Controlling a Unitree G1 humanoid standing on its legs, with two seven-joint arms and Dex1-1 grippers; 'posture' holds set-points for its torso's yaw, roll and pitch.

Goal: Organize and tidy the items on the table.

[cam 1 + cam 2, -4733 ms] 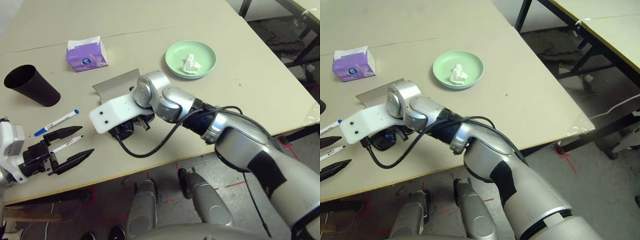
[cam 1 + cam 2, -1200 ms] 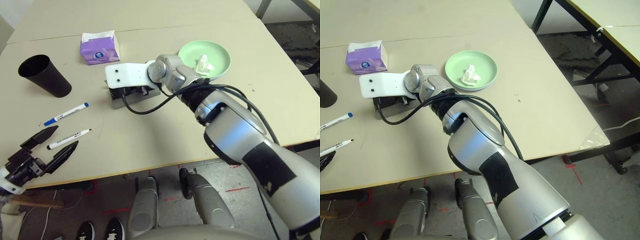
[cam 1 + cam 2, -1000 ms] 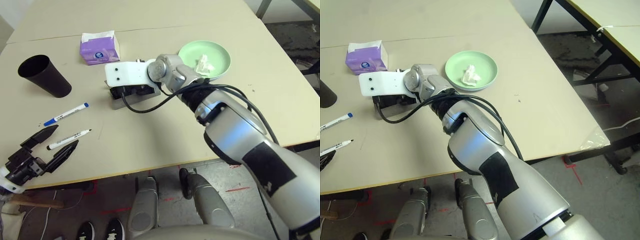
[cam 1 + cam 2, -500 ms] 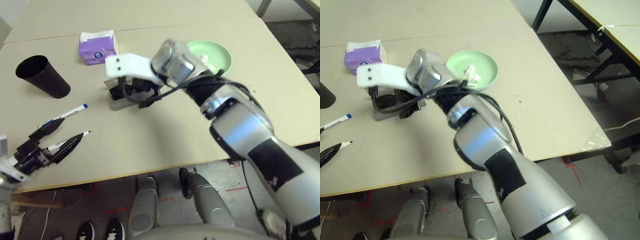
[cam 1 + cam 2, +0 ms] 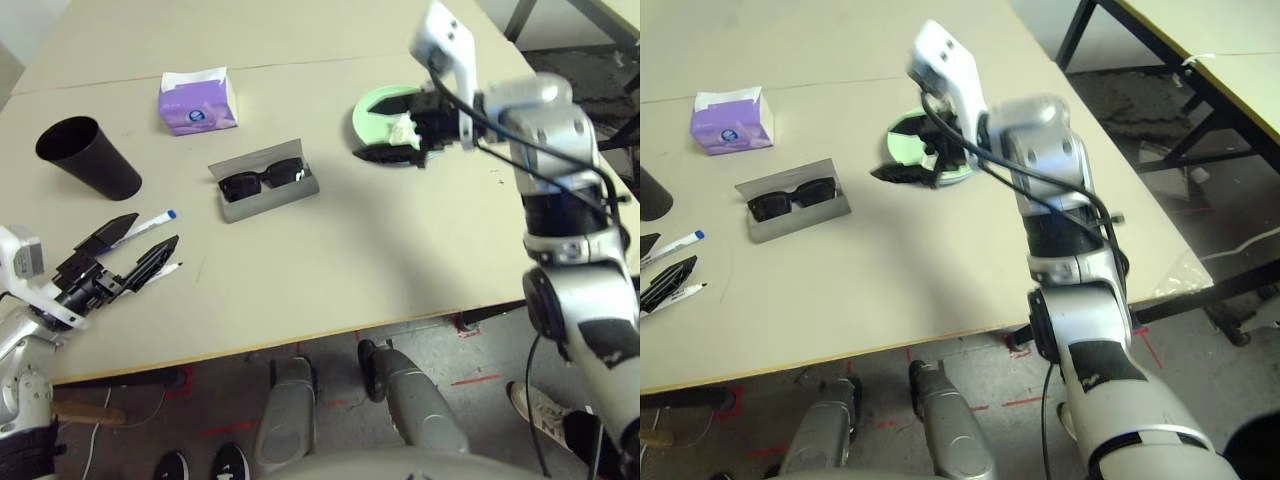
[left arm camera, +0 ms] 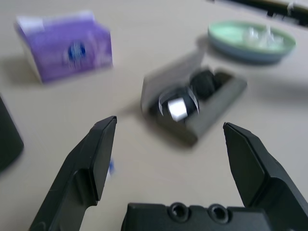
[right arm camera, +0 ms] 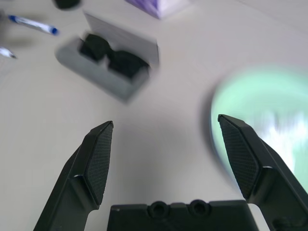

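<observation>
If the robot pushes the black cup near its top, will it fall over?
Probably. The black cup stands on its narrow end, wide mouth up, so it looks tippy. It looks empty, so likely light. Once down, its tapered round body might roll in a curve.

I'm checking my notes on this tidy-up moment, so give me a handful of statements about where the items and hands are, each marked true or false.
1. The black sunglasses lie inside the open grey glasses case. True.
2. The crumpled white tissue sits on the bare pale beige table. False: it lies in the light-green round plate.
3. The right hand grips the sunglasses. False: it is open and empty, by the plate.
4. The left hand is open, near the two white marker pens. True.
5. The black cup lies on its side. False: it stands upright.
</observation>
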